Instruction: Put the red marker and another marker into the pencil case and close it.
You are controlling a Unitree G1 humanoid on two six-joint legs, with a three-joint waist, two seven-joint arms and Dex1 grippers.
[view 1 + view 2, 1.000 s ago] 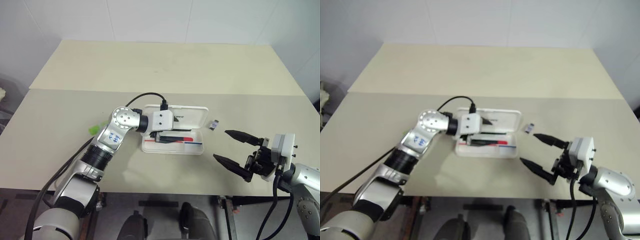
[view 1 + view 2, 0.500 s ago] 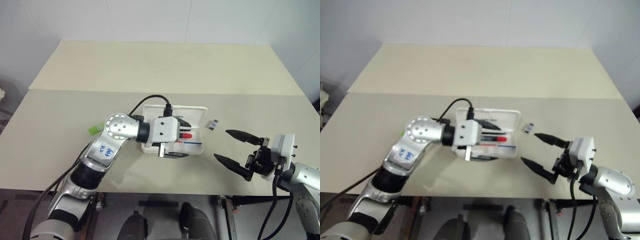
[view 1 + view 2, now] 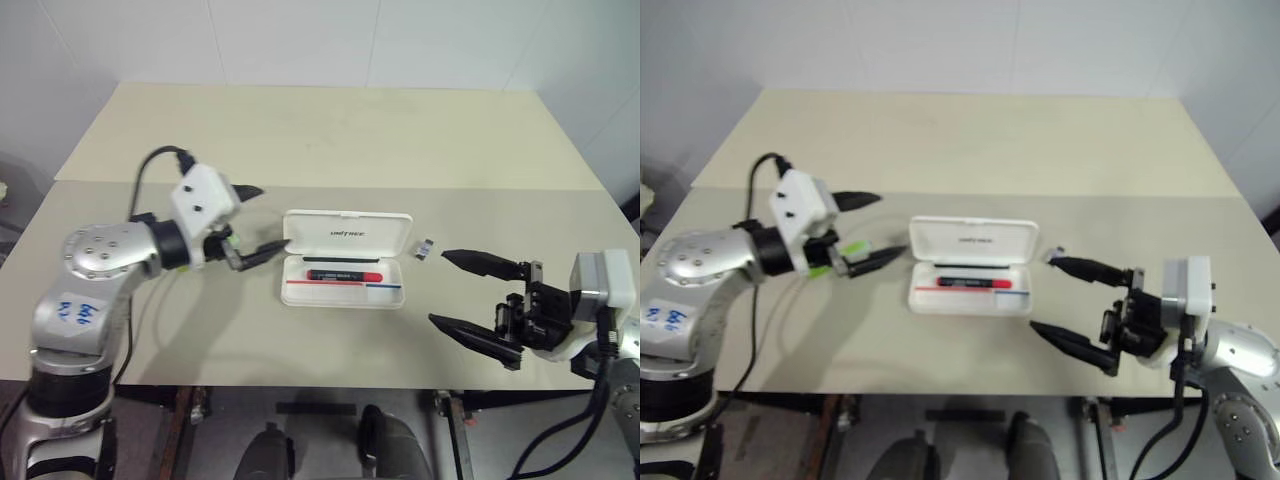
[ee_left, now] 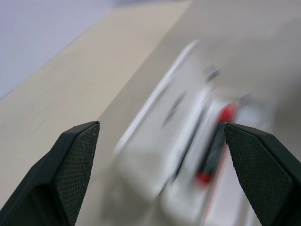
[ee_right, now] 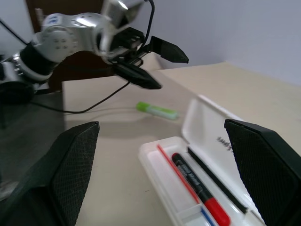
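Note:
The white pencil case (image 3: 348, 232) lies open in the middle of the table, lid tipped back. The red marker (image 3: 345, 275) lies in its tray beside thin pens, as the right wrist view also shows (image 5: 200, 186). The light-green marker (image 3: 851, 248) lies on the table left of the case (image 5: 156, 110). My left gripper (image 3: 272, 216) hovers open and empty just left of the case, above that green marker, pointing toward the case. My right gripper (image 3: 438, 288) hangs open and empty to the right of the case.
A small dark-and-white object (image 3: 425, 247) lies on the table just right of the case's lid. The tray also holds a thin red pen (image 5: 176, 169) and a thin black pen (image 5: 214, 181). The table's front edge runs close below my right gripper.
My left gripper has lifted away from over the case and swung to the left, leaving the red marker in the tray. The right gripper has risen slightly.

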